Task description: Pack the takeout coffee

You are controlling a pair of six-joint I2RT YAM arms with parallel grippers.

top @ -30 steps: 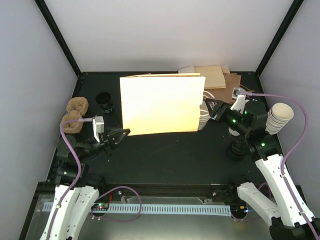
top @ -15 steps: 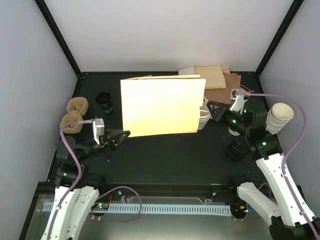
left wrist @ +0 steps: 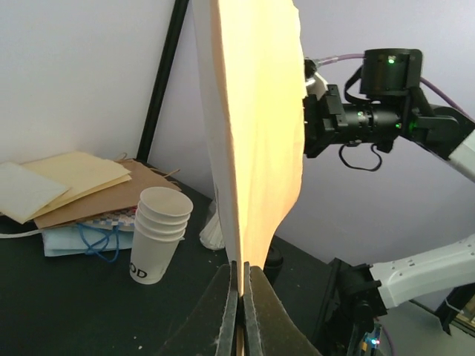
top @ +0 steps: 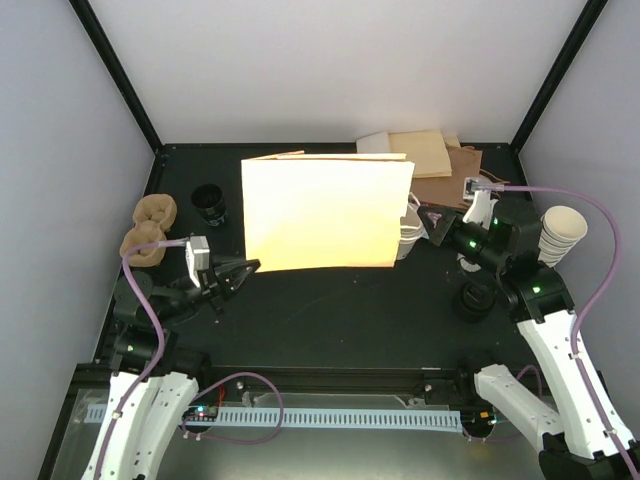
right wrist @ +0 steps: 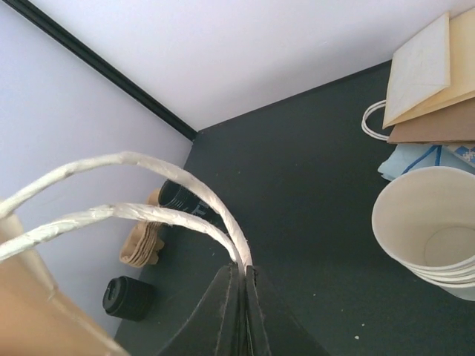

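Two claws are gripping one paper bag (top: 325,212) between them, and I am seeing it fill the middle of the overhead view as a broad, brightly lit face. The left claw (top: 250,266) is pinching the bag's lower left corner. In its wrist view the fingers (left wrist: 223,304) are pressing narrowly together on the bag's edge (left wrist: 260,133), which is rising straight up through the centre of the frame. The right claw (top: 420,220) is working at the bag's right end. Its wrist view is showing the tips (right wrist: 243,268) closed tight on the two twisted paper handles (right wrist: 148,213), which are arching away to the left edge.

The takeout coffee (top: 473,298) is sitting on the dark surface (top: 340,310) at the lower right of the overhead view, just beside the right arm and apart from the bag. Only its black lid is showing to me.

One stack of lidless cups (top: 405,238) is standing right at the bag's right edge, and a second stack (top: 560,232) is standing further right. Flat bags (top: 430,155) are lying at the upper right, and pulp trays (top: 150,225) are resting at the left edge. The bag is held up clear of the surface.
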